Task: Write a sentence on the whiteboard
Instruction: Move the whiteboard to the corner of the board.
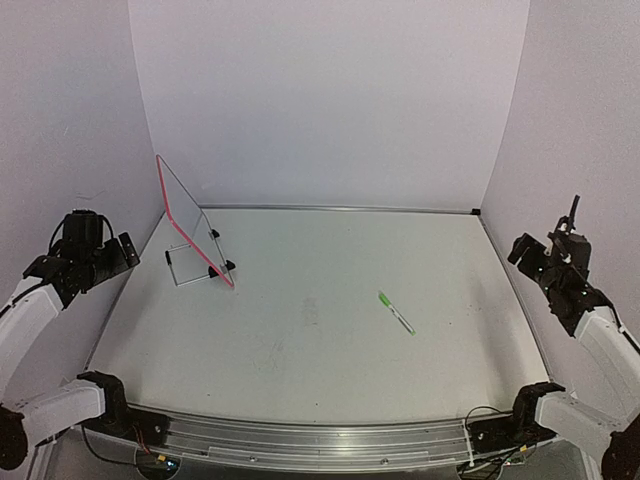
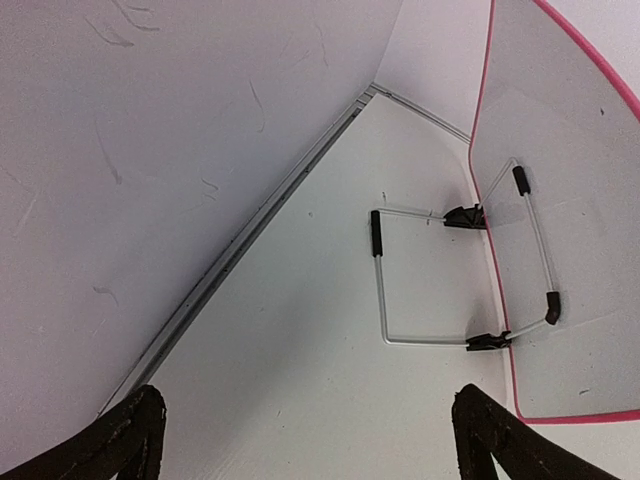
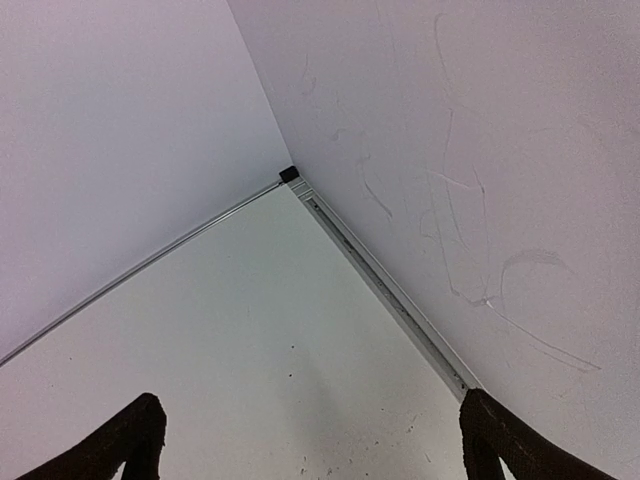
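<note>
The whiteboard [image 2: 570, 150] stands propped on its wire stand [image 2: 385, 290], just ahead of the left gripper [image 2: 310, 445] and off to its right, close by but not touching. I see it from the stand side, with the black clip feet [image 2: 465, 215] pinching its pink-red frame. No writing shows on what I can see of it, so the job looks not yet begun. Both arms hang raised at the edges of the table [image 1: 300, 360]. The left gripper's fingers are spread wide with nothing between them, and the right gripper [image 3: 310, 445] is likewise agape and empty, looking down into the far corner. A green marker [image 1: 396, 312] lies flat and slanted on the table, well apart from the right gripper, below it and off to its left. From where I stand, the first step is fetching that pen. The right gripper should swing over it and turn the wrist so the jaws cross the barrel, not run along it. It should then close near the middle so the pen does not pivot. Whether the cap is on I cannot tell. The board looks light and only leans on wire, so I would have the left gripper steady its frame before any tip presses on it.
</note>
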